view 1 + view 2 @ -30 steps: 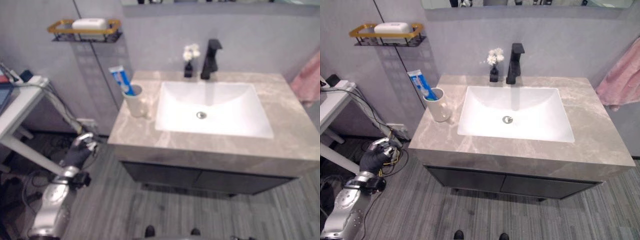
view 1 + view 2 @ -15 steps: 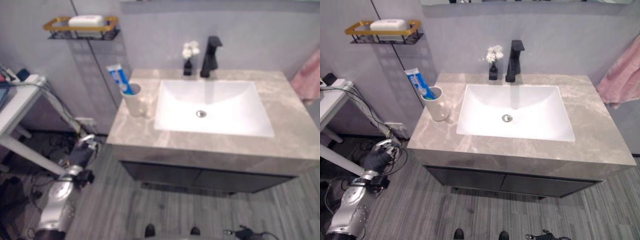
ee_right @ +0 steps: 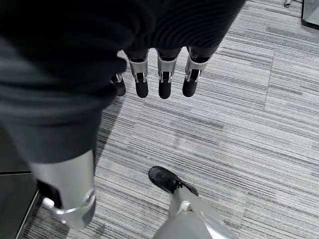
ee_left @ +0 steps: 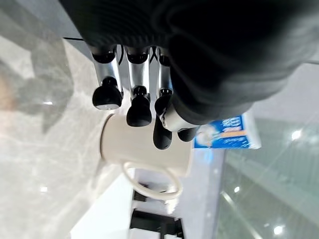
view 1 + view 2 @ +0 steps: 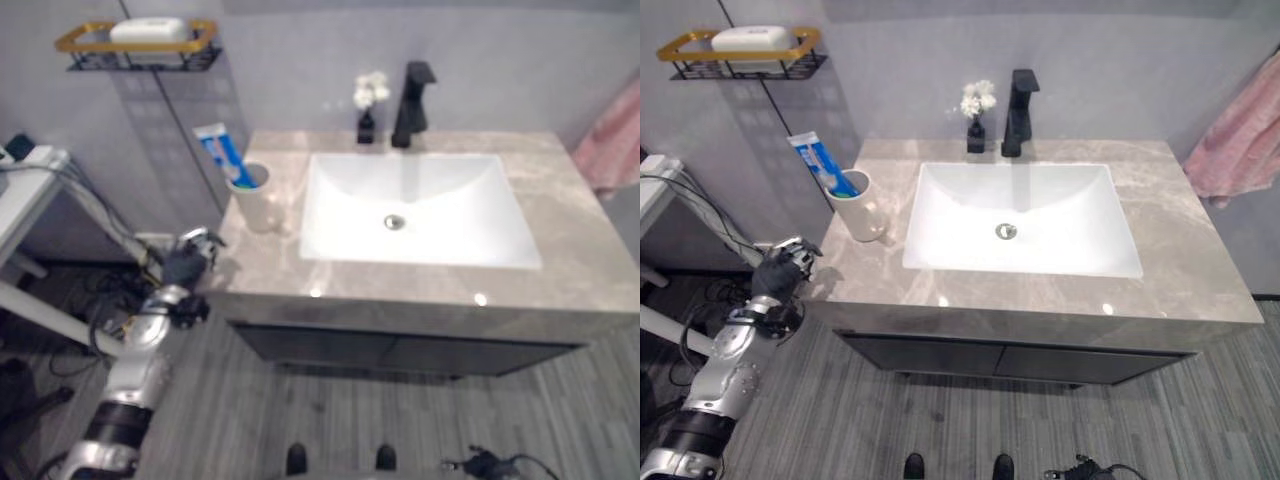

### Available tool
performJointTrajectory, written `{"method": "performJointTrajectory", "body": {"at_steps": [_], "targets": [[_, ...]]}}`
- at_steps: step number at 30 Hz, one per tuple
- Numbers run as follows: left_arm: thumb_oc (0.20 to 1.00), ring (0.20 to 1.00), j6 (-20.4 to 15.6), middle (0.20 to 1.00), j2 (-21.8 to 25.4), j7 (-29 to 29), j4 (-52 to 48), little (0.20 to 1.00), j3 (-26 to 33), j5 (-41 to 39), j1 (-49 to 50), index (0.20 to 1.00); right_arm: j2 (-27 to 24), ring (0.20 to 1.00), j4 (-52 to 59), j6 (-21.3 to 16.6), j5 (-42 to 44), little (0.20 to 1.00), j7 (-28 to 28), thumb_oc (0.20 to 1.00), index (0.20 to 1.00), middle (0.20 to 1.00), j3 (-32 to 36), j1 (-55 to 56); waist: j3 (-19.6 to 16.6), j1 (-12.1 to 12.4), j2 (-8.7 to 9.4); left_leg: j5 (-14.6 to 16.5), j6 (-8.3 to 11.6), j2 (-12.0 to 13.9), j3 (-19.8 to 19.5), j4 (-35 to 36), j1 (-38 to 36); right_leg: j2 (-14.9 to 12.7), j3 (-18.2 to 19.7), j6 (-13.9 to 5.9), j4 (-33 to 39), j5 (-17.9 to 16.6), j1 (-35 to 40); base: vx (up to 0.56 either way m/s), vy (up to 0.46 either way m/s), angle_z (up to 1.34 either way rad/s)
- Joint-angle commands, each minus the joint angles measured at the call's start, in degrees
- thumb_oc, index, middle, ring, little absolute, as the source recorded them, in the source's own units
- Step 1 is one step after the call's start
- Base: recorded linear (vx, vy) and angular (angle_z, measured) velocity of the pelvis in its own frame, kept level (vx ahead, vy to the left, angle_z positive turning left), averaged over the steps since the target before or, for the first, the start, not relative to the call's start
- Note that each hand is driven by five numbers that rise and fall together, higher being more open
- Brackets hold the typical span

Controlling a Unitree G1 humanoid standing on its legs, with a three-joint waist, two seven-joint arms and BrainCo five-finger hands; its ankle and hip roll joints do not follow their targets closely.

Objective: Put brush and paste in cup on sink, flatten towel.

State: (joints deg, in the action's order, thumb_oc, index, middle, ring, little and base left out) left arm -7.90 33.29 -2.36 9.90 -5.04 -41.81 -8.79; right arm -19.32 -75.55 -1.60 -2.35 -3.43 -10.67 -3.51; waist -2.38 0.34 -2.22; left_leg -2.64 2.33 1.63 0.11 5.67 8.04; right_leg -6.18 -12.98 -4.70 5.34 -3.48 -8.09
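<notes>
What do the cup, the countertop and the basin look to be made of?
Cup: likely glazed ceramic, cream, opaque, with a looped handle. Countertop: polished stone or a stone-look slab, beige-grey with veining and mirror-like light spots. Basin: glossy white, probably ceramic, with a metal drain. None can be confirmed by sight.

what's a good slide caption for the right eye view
Left hand raised at the counter's left edge, short of the white cup holding the toothpaste tube; pink towel hangs at right.
</notes>
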Motion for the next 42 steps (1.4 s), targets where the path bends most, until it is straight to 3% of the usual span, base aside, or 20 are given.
{"method": "performJointTrajectory", "body": {"at_steps": [1, 13, 42], "targets": [[0.200, 0.200, -1.3, 0.200, 2.8, 1.3, 1.9, 0.200, 1.1, -0.5, -6.2, 0.200, -1.4, 1.000, -0.6, 0.2, -1.1, 1.000, -0.1, 1.000, 1.000, 1.000, -1.9, -1.3, 0.6, -0.2, 1.01, 3.8, -1.12, 1.2, -2.6, -0.7, 1.3, -1.6, -2.5, -2.53, -0.3, 4.3, 1.4, 0.00, 0.000, 0.00], [0.200, 0.200, 0.4, 0.200, 4.3, -0.6, -1.9, 0.200, -1.2, -1.4, -5.0, 0.200, -1.0, 1.000, -0.8, 0.4, -1.7, 1.000, 0.3, 1.000, 1.000, 1.000, -2.7, -1.1, 0.5, -0.3, 1.27, 3.9, -1.05, 1.3, -3.1, -0.7, 1.2, -1.5, -2.7, -2.38, -0.3, 4.6, 1.6, 0.00, 0.000, 0.00], [0.200, 0.200, -0.4, 0.200, 4.3, 4.9, 9.2, 0.200, -6.3, -1.7, -21.6, 0.200, -1.9, 1.000, 2.2, 0.5, 1.0, 1.000, 0.3, 1.000, 1.000, 1.000, -4.5, -3.1, 3.1, -2.6, 2.99, 2.6, -0.90, 2.0, -2.0, -0.7, 5.9, -0.9, -0.6, -2.57, -0.3, 3.1, -4.3, 0.01, 0.001, -0.02]]}}
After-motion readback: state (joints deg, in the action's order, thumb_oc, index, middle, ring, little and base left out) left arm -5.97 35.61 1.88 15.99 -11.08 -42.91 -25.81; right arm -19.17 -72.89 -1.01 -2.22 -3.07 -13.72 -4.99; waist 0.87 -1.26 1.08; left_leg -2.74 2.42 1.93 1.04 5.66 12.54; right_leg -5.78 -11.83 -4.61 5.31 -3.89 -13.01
